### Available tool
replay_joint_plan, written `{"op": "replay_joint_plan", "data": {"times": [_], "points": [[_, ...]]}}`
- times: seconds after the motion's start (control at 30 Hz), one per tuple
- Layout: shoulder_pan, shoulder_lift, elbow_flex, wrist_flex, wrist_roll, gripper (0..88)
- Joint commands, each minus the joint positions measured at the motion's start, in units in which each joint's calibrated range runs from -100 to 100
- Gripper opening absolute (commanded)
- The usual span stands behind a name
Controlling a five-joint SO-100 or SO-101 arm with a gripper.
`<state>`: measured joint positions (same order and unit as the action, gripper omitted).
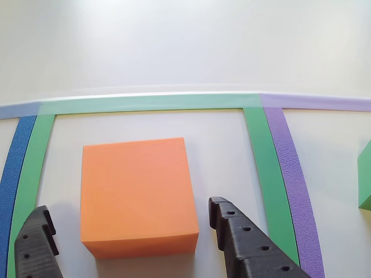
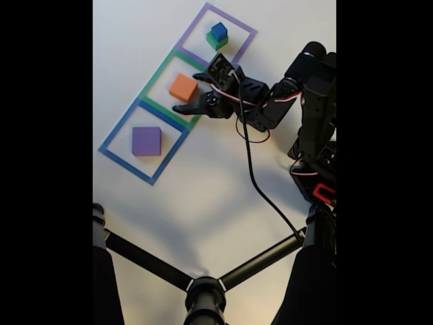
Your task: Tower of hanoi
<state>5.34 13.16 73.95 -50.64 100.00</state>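
Fixed view, looking down on a white table (image 2: 203, 196): the four foam blocks of the Tower of Hanoi set lie spread across three taped square outlines that run in a diagonal row from lower left to upper centre of the frame. The flat purple block (image 2: 146, 141) sits alone inside the blue outline (image 2: 111, 135) at lower left. The orange block (image 2: 183, 87) lies inside the green outline (image 2: 154, 80) at the middle of the row. In the purple outline (image 2: 233, 19) at the top, the small blue cube (image 2: 218, 30) rests on top of the green block (image 2: 214, 43).

The black arm (image 2: 298, 81) reaches in from the right edge, a dark cable (image 2: 254, 176) trailing down from it toward the lower right. Its gripper (image 2: 193, 93) is beside the orange block, jaws spread wide, one finger above the block's right side and the other below it.

In the other view, close over the table, the orange block (image 1: 138, 194) fills the centre of the frame within the green tape, with the two black fingers (image 1: 243, 240) at the bottom edge standing apart on either side of its near corners, holding nothing. A sliver of the green block (image 1: 366, 185) shows at the right edge, beyond the purple tape (image 1: 295, 185).
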Motion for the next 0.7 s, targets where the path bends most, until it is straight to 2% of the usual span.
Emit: {"op": "replay_joint_plan", "data": {"times": [0.0, 0.67], "points": [[-0.8, -0.8, -1.8, -1.5, 0.0, 25.5], [-1.6, 0.0, -2.8, -1.3, 0.0, 13.3]]}}
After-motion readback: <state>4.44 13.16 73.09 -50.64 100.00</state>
